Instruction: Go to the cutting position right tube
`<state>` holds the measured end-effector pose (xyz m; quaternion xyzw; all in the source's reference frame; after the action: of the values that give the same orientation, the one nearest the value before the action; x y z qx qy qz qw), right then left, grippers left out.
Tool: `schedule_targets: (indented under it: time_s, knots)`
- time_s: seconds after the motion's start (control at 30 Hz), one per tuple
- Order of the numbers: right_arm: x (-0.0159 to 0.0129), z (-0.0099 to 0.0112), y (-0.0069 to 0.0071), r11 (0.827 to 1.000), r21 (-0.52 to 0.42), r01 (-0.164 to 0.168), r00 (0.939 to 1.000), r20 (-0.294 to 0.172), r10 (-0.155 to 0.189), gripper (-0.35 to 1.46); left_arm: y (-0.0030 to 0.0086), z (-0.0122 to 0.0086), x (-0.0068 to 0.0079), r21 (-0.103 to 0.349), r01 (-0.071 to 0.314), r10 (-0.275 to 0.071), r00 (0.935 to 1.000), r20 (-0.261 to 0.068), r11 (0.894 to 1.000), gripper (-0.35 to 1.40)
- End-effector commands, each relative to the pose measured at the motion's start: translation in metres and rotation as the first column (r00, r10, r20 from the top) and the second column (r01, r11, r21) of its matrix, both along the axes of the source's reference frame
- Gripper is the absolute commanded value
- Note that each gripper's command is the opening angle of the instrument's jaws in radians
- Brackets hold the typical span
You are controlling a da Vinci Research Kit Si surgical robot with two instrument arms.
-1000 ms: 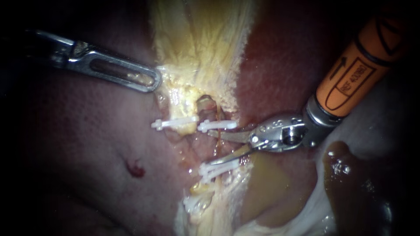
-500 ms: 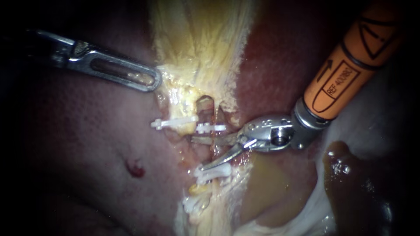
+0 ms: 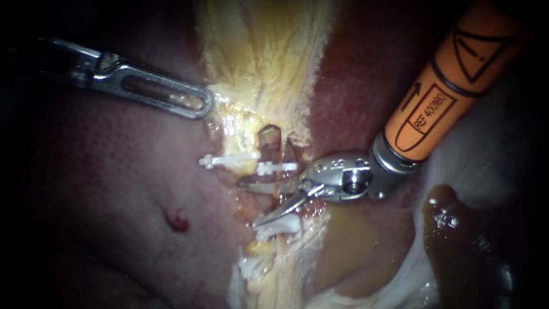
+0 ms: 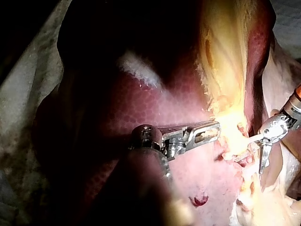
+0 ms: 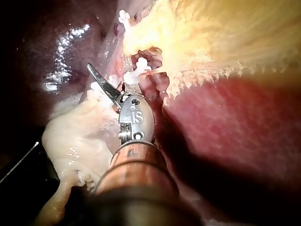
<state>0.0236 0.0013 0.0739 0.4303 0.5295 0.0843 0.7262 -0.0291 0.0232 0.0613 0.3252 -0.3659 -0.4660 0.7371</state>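
Observation:
My right instrument (image 3: 250,204) comes in on an orange shaft and ends in two thin blades. The blades are open and straddle the right tube (image 3: 269,139), just below the white clip (image 3: 278,167) on it. The upper blade crosses the tube; the lower one lies just above another white clip (image 3: 280,225). The left tube carries its own white clip (image 3: 227,159). My left instrument (image 3: 203,105) is shut on the edge of the yellow tissue (image 3: 263,57) and holds it taut. The left wrist view shows that grip (image 4: 212,129) and the open right instrument (image 4: 254,155).
Dark red liver (image 3: 114,189) lies to the left, with a small blood spot (image 3: 177,222). A brown pool of fluid (image 3: 452,229) sits at lower right beside pale tissue. Another white clip (image 3: 251,266) lies lower on the strand.
My right instrument has slid left, and its open blades now reach around the right tube between the clips. The left instrument has held still.

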Motion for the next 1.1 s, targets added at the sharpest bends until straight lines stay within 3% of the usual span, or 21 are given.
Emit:
schedule_targets:
  time_s: [0.03, 0.2, 0.6, 1.1]
  knots:
    - [0.0001, 0.0000, 0.0000, 1.000, 0.003, -0.003, 1.0000, 0.006, 0.003, 1.31, 0.0000, 0.0000, 0.0000, 0.000, 0.001, -0.001, 1.0000, -0.001, 1.000, -0.35]
    - [0.0012, 0.0002, 0.0001, 0.999, 0.016, -0.029, 0.9992, 0.029, 0.028, 1.32, 0.0000, 0.0000, -0.0001, 0.000, 0.001, -0.001, 1.0000, -0.001, 1.000, -0.35]
    - [0.0016, 0.0001, 0.0000, 0.999, 0.029, -0.035, 0.9986, 0.041, 0.034, 1.32, 0.0000, 0.0001, -0.0001, 0.000, 0.001, -0.001, 1.0000, -0.001, 1.000, -0.35]
    - [0.0012, -0.0027, -0.0012, 0.999, 0.043, -0.029, 0.9995, 0.015, 0.028, 1.36, 0.0000, 0.0001, 0.0001, 0.000, 0.000, 0.000, 1.0000, -0.001, 1.000, -0.35]
